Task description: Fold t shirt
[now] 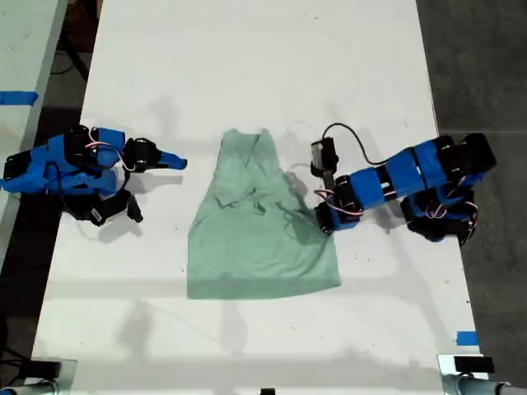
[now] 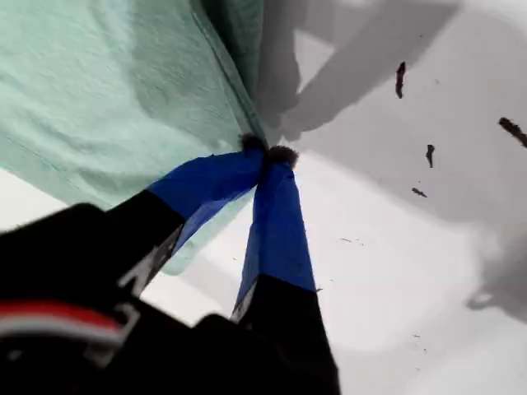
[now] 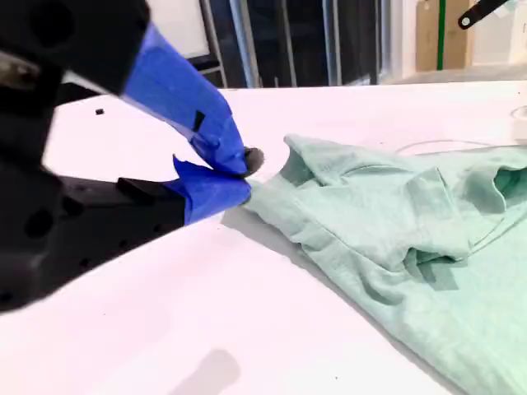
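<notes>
Seemingly my first claw (image 2: 268, 154) pinches the t shirt (image 1: 259, 222) edge, contact hidden; my second claw (image 3: 239, 177) clenched.

white table (image 1: 247, 66), dark grey floor (image 1: 486, 66)

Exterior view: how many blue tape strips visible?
2. One blue tape strip on the side surface at the exterior view's left edge; the other on the white table, that view's lower right. Others may be hidden.
</notes>
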Tool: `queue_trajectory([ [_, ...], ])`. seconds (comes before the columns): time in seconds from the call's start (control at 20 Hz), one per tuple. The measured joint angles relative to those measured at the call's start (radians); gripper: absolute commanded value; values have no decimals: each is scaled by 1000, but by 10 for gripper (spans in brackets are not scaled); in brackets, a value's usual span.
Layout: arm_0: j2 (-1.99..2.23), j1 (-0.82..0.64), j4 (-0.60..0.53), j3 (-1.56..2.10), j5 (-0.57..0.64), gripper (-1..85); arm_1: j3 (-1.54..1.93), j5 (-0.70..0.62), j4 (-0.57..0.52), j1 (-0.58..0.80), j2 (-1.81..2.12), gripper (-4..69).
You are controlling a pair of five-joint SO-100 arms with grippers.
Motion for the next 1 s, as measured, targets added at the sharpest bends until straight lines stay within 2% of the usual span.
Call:
queue_trajectory([
  [0.05,0,0,0,0,0,-2,23,-5,2,12,23,6],
  [0.1,0,0,0,0,0,-2,51,-9,2,23,44,39],
  [0.15,0,0,0,0,0,-2,57,-11,6,28,57,173],
  [0.2,0,0,0,0,0,-2,55,-11,3,28,63,258],
  [0.4,0,0,0,0,0,-2,41,9,23,-20,44,285],
  [0.45,0,0,0,0,0,-2,37,17,12,-26,34,274],
  [0.5,0,0,0,0,0,-2,37,23,12,-29,18,160],
  [0.55,0,0,0,0,0,-2,37,28,12,-32,3,2],
  [0.8,0,0,0,0,0,-2,37,46,23,-32,0,3],
  [1.0,0,0,0,0,0,-2,35,37,133,12,155,2],
])
